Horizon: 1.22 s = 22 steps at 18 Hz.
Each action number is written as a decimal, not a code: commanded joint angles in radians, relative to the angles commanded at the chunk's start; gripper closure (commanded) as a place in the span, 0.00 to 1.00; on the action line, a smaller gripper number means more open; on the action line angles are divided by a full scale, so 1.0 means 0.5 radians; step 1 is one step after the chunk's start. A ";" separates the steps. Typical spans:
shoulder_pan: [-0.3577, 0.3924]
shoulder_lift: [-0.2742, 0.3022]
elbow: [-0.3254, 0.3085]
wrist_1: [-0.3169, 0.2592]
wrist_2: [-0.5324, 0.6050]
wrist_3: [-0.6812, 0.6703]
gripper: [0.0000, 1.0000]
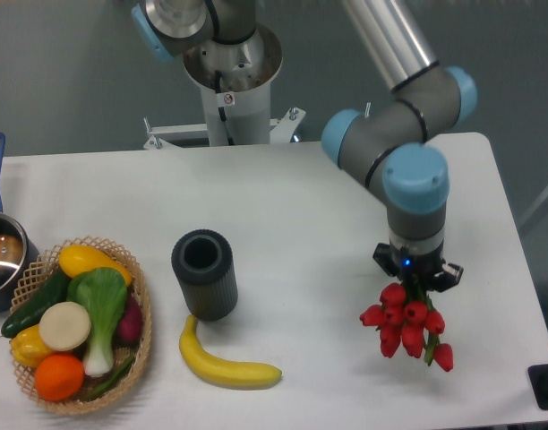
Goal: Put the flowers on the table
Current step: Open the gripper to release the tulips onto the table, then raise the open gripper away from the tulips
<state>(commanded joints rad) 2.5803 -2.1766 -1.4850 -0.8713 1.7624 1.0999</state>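
Gripper [417, 279] points down near the right end of the table [301, 197], jaws clenched on the flowers [406, 327]; red blooms hang below it, toward the front edge. Can't tell if the blooms touch the tabletop. Bare white surface lies between the flowers and the banana [226, 361], and behind them up to the far edge. Dark ribbed cylinder [205, 273] stands upright mid-table just behind the banana. Wicker basket [140, 345] of produce at front left, pot [1, 260] beside it at the left edge.

One banana [227, 365], one basket [141, 315]
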 joint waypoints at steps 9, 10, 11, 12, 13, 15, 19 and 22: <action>-0.019 -0.062 0.071 0.025 -0.015 -0.025 0.19; -0.016 -0.056 0.068 0.028 -0.018 -0.015 0.04; -0.009 -0.046 0.068 0.043 -0.018 -0.027 0.00; 0.006 -0.019 0.062 0.058 -0.027 -0.028 0.00; 0.042 0.012 0.052 0.061 -0.049 -0.022 0.00; 0.153 0.088 0.040 0.058 -0.210 -0.009 0.00; 0.346 0.208 -0.009 0.046 -0.497 0.076 0.00; 0.429 0.291 -0.040 0.031 -0.500 0.327 0.00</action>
<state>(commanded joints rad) 2.7947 -2.0312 -1.5048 -0.8559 1.5125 1.2636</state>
